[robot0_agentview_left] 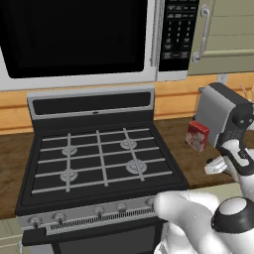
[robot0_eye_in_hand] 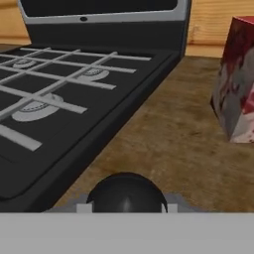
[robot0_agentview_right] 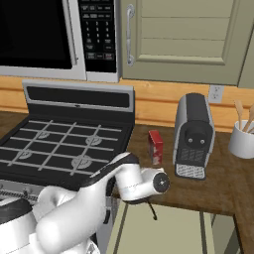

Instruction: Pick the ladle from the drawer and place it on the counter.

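Fingers of the gripper (robot0_agentview_left: 216,166) give you no clear reading: you cannot tell whether they are clenched or released. In the hand view a dark rounded shape (robot0_eye_in_hand: 126,192) sits at the bottom edge with small grey pieces on either side, and you cannot tell whether that is the ladle. From the right base view, a thin dark rod (robot0_agentview_right: 152,210) hangs below the hand, over the drawer (robot0_agentview_right: 163,233). That drawer stands pulled out toward you, under the near edge of the counter (robot0_agentview_right: 223,183), just right of the stove (robot0_agentview_left: 99,149).

The hand lies roughly level over the counter's near edge, between the stove and the coffee machine (robot0_agentview_right: 193,134), looking forward and slightly left across the wood. A red box (robot0_agentview_left: 197,135) stands upright on the counter beyond it, just left of the coffee machine. Farther right you have a white cup (robot0_agentview_right: 243,143) holding wooden utensils. The microwave (robot0_agentview_left: 74,39) hangs above the stove.
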You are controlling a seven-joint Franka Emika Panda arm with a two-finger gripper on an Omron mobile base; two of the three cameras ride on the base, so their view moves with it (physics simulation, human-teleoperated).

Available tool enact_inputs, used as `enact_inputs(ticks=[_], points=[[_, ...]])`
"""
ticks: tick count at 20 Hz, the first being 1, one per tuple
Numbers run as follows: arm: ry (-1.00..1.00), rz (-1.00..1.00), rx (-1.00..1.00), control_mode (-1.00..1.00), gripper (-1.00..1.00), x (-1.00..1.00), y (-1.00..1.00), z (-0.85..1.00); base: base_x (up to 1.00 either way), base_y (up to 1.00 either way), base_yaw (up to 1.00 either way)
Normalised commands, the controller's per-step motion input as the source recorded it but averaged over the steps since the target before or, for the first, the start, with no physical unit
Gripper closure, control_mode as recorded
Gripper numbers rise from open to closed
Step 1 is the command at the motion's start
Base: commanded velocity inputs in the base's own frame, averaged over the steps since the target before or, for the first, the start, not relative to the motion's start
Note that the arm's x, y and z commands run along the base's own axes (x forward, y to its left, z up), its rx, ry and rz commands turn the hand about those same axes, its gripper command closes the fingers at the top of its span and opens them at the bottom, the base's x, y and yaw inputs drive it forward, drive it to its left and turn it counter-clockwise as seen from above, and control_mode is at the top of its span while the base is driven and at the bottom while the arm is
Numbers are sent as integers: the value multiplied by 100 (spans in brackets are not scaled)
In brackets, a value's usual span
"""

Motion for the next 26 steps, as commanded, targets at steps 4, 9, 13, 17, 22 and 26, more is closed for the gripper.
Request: enact_inputs(ticks=[4,9,13,17,22,26], points=[[0,11,4,-100,100,82,-3,0,0,0,0],[0,6,2,-100,100,66,0,-9,0,0,0],[0,2,0,-100,100,40,14,-30,0,0,0],[0,0,0,-100,100,30,37,-39,0,0,0],[0,0,0,-100,100,42,41,-28,0,0,0],[0,0,0,-100,100,46,21,-16,0,0,0]])
